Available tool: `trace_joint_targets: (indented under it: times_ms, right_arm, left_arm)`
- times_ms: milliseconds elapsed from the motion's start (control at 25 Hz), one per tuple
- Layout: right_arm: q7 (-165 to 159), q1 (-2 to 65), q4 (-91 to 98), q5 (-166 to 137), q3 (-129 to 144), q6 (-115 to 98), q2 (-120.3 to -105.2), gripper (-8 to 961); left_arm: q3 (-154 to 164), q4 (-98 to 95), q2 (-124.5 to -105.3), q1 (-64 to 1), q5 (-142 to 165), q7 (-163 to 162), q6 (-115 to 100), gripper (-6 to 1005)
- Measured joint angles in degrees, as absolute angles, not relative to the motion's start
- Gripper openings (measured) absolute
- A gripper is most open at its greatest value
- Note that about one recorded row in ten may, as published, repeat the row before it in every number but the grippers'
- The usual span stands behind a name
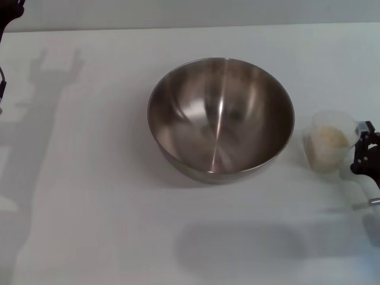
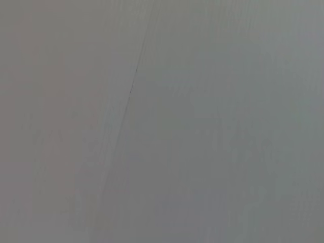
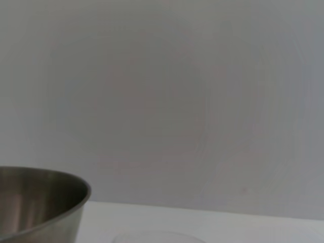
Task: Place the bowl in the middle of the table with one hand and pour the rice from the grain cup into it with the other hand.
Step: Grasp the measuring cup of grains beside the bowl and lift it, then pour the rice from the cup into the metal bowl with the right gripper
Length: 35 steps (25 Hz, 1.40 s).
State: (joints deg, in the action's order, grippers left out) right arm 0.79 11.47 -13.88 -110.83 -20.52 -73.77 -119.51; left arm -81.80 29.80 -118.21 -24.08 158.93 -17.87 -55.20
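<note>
- The right gripper [image 1: 363,148] sits low at the right edge of the head view, its black fingers reaching in toward the grain cup [image 1: 330,142] from the cup's right side, at about rim height.
- Its dark fingertips touch the cup's side lip; whether the jaws are clamped on it or merely spread beside it cannot be told.
- The grain cup is small, clear and slightly frosted plastic, standing upright on the table [image 1: 89,208], with the rice [image 1: 328,141] inside as a pale off-white heap.
- Just to the cup's left, apart from it, stands the bowl [image 1: 221,119]: large, round, deep, of brushed stainless steel with a shiny inside showing streaked reflections, and holding nothing.
- The bowl rests near the middle of the plain white tabletop; the right wrist view catches its rim and outer wall [image 3: 43,202].
- Only a dark sliver of the left arm [image 1: 5,18] shows, at the far left top corner, well apart from the bowl; its gripper is out of sight.
</note>
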Motion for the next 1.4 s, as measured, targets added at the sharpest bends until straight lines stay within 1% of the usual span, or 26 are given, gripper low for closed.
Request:
trace_joint_targets:
  times_ms: [160,240,360,440,680,840,880,1400]
  right_arm:
    - [1.1,11.1,-13.9,-110.8,-23.2,-76.8,-119.58,14]
    - [1.4,11.1,-13.9,-110.8,-25.5,-80.0,-119.57,14]
    - [1.5,12.1,-13.5,-110.8,-29.0,-84.4,-119.20,14]
    - [1.5,14.0,-12.3,-110.8,-30.3,-87.2,-119.06,15]
    - [3.3,22.6,-7.1,-111.5,-30.2,-91.4,-119.14,15]
    - [15.4,26.4,-8.3,-114.2,-30.0,-90.5,-119.42,14]
    - [23.2,27.1,-10.2,-116.0,-30.0,-89.4,-119.48,14]
    - [63.1,27.7,-16.3,-123.0,-27.8,-87.0,-119.56,14]
  left_arm:
    - [-81.6,29.8,-118.21,-24.1,159.0,-17.9,-55.2,814]
    - [-81.5,29.8,-118.22,-24.0,159.0,-17.9,-55.2,814]
    - [-81.5,29.8,-118.26,-24.0,159.1,-17.9,-55.2,814]
    - [-81.4,29.8,-118.31,-23.9,159.1,-17.9,-55.2,814]
    - [-81.3,30.2,-118.42,-23.9,159.2,-18.0,-55.2,814]
    - [-81.3,30.3,-118.48,-23.9,159.3,-18.1,-55.2,814]
    - [-81.3,30.3,-118.48,-23.9,159.3,-18.1,-55.2,814]
    - [-81.3,30.4,-118.48,-24.1,159.3,-19.7,-55.2,814]
